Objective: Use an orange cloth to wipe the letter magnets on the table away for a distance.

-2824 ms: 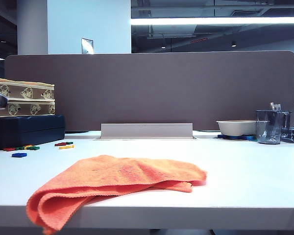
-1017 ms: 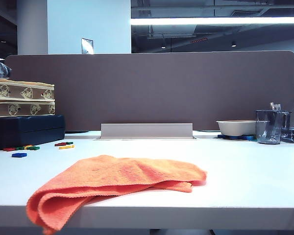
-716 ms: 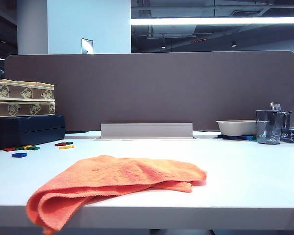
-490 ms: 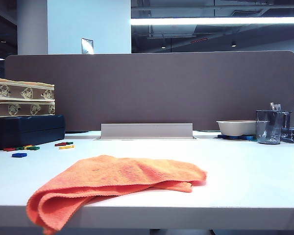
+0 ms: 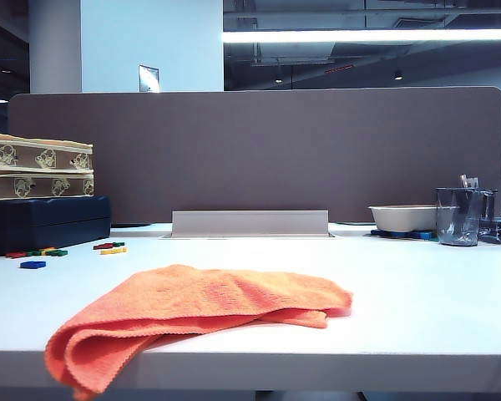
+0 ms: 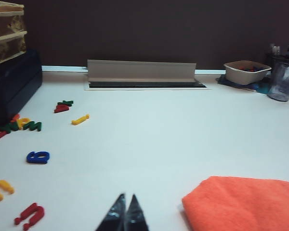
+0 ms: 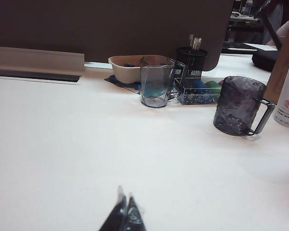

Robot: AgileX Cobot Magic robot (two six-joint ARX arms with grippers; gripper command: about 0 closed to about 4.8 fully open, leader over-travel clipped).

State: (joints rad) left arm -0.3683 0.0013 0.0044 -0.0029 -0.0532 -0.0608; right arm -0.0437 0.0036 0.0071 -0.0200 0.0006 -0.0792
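Looking across from the exterior view: orange cloth (image 5: 196, 313) lying crumpled near the front edge of the table (image 5: 426, 292), one fold drooping over that edge. Letter magnets (image 5: 46, 252) scattered well off to the left, near a dark case (image 5: 42, 222) topped by patterned boxes (image 5: 35, 165). Brown partition (image 5: 259, 150) behind; bowl (image 5: 402, 217) and clear cup (image 5: 459, 215) at the far right. No gripper visible here.

Seen from the left wrist view: left gripper (image 6: 125, 215) above bare table, tips pressed together, holding nothing. Cloth corner (image 6: 243, 203) just beside it; magnets (image 6: 37, 157) spread on the other side, apart from the cloth.

Seen from the right wrist view: right gripper (image 7: 124, 210) above bare table, tips likewise together and empty. Clear cup (image 7: 155, 87), dark mug (image 7: 238, 112) and bowl (image 7: 127, 67) well beyond.
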